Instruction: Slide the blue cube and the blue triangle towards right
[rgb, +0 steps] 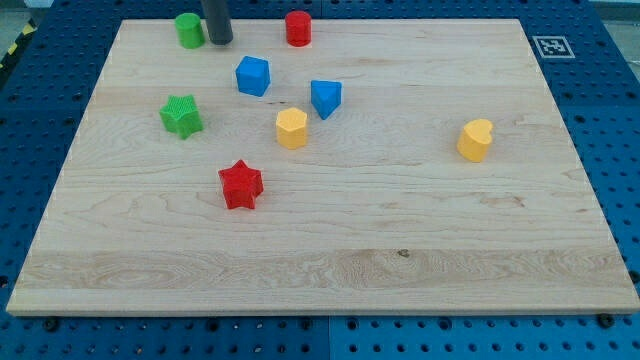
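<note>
At the view's top edge of the wooden board (400, 250), my tip (219, 42) is resting just right of the green cylinder (189, 30), with the red cylinder (298, 28) further to the view's right. I am carrying no fingers, only a bare rod, so nothing is being gripped. The blue cube (253, 76) is sitting below and slightly right of my tip, apart from it. The blue triangle (325, 98) is lying right of the cube, just above the yellow hexagon (291, 128). A green star (181, 116) is sitting toward the view's left, a red star (240, 184) lower down, and a yellow heart (476, 140) well apart at right.
</note>
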